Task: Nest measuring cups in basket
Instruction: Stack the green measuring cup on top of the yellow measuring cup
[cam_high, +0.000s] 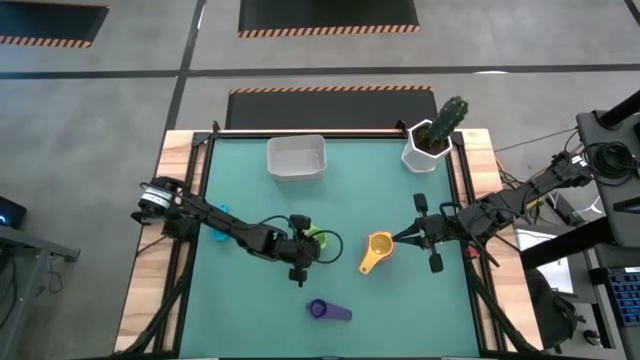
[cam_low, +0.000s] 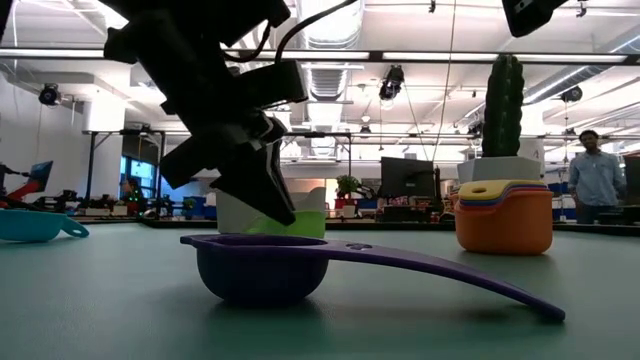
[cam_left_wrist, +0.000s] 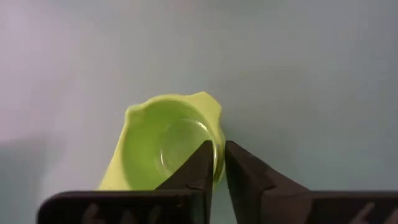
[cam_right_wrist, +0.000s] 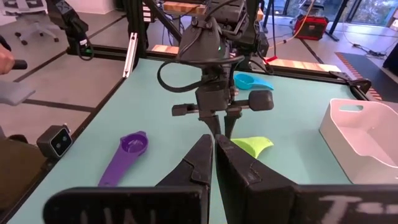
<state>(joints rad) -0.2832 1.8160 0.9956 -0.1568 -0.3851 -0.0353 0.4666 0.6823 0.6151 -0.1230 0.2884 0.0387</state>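
My left gripper (cam_high: 303, 243) (cam_left_wrist: 217, 146) stands over the light green measuring cup (cam_high: 318, 240) (cam_left_wrist: 165, 146) near the table's middle, shut on it. The same cup (cam_right_wrist: 252, 146) shows past the right fingers. My right gripper (cam_high: 397, 238) (cam_right_wrist: 214, 138) is shut and hovers just right of a stack of nested cups (cam_high: 378, 250) (cam_low: 505, 215), orange outermost and yellow on top. The purple cup (cam_high: 325, 310) (cam_low: 265, 265) rests on its bowl, handle tip on the table. A teal cup (cam_high: 218, 215) (cam_low: 35, 222) lies under the left arm. The white basket (cam_high: 296, 157) (cam_right_wrist: 364, 134) sits at the far edge. My left gripper pinches the green cup's wall at its rim (cam_left_wrist: 217, 167), one finger (cam_left_wrist: 196, 171) inside the bowl and the other (cam_left_wrist: 245, 171) outside. The fingers come from above, pointing down. Whether the cup's base is on the table, I cannot tell.
A white faceted pot with a green cactus (cam_high: 432, 140) (cam_low: 500, 105) stands at the far right corner. Wooden rails and black frame bars (cam_high: 200, 150) border the teal mat. A person (cam_low: 590, 175) stands in the room beyond. Open mat lies between basket and cups.
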